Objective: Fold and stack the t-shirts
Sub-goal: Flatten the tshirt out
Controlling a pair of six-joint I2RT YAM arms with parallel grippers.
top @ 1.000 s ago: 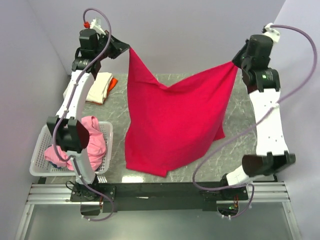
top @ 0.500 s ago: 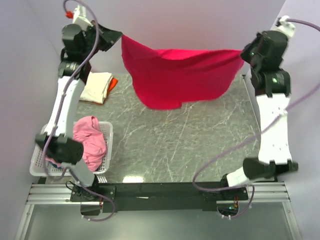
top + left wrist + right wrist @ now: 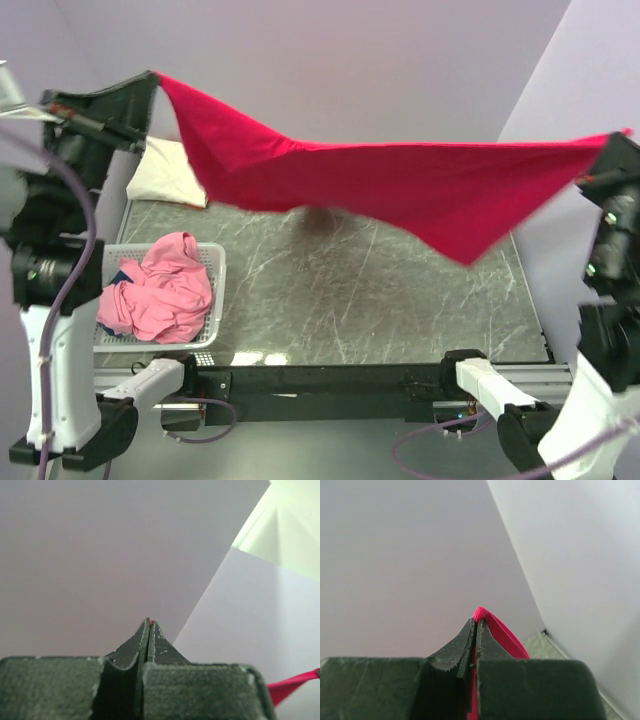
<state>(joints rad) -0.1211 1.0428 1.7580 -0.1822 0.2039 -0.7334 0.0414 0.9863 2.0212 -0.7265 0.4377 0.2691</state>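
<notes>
Crimson soft cloth t-shirt (image 3: 420,190), long axis left-right above grey marble counter (image 3: 400,310): top view only. Wrist views: left jaws, right jaws pinched shut on it.

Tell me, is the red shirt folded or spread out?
Spread out: the red t-shirt hangs stretched in the air between the left gripper and right gripper.

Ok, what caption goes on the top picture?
Left end effector and right end effector stretch a red t-shirt over the table.
</notes>
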